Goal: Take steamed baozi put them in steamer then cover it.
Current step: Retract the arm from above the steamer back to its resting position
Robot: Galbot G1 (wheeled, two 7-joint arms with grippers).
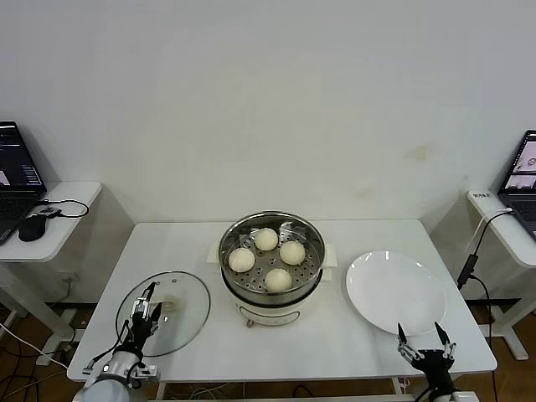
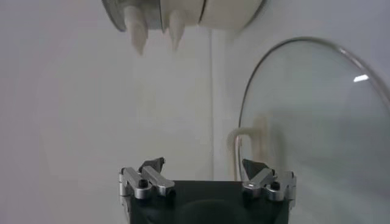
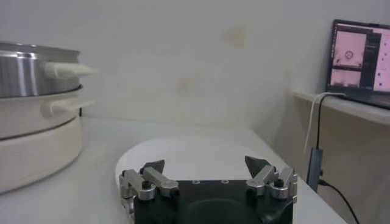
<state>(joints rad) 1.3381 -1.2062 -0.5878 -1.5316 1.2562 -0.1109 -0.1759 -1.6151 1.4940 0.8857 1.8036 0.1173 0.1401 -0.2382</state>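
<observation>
The steamer (image 1: 311, 270) stands at the table's middle, a steel pot on a cream base. Several cream-white baozi (image 1: 266, 239) lie on its perforated tray. The cover (image 1: 180, 322), a clear glass lid with a cream bar handle, lies flat on the table to the steamer's left. My left gripper (image 1: 146, 311) hovers open over the lid's near-left part; in the left wrist view the lid (image 2: 311, 122) and the steamer's base (image 2: 231, 11) show beyond my left gripper (image 2: 203, 165). My right gripper (image 1: 425, 341) is open and empty at the table's front right; it also shows in the right wrist view (image 3: 205, 164).
A flat white plate (image 1: 395, 291) lies right of the steamer, just beyond the right gripper, and shows in the right wrist view (image 3: 201, 152). Side tables with laptops (image 1: 17, 172) (image 1: 523, 180) flank the table. A cable (image 1: 469, 260) hangs at the right.
</observation>
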